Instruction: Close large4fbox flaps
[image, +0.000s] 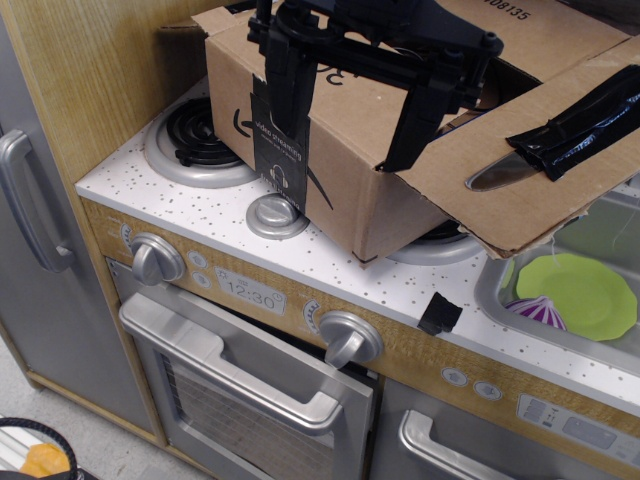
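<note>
The large4fbox (350, 195), brown cardboard with a curved arrow logo and a strip of black printed tape, stands on the toy stove top. Its flaps are open. The right flap (500, 200), with black tape strips, splays outward over the sink. The back flap (565, 30), with printed numbers, leans away at the top. A left flap edge (225, 20) shows at the top left. My black gripper (340, 158) is open at the box's near rim. One finger (285, 100) hangs in front of the left face and the other finger (420, 120) stands by the near right corner.
A coil burner (195, 140) lies left of the box and a round silver disc (275, 215) in front of it. A wooden wall (90, 70) rises at the left. The sink (500, 290) at the right holds a green plate (580, 295). A small black piece (440, 313) sits at the counter edge.
</note>
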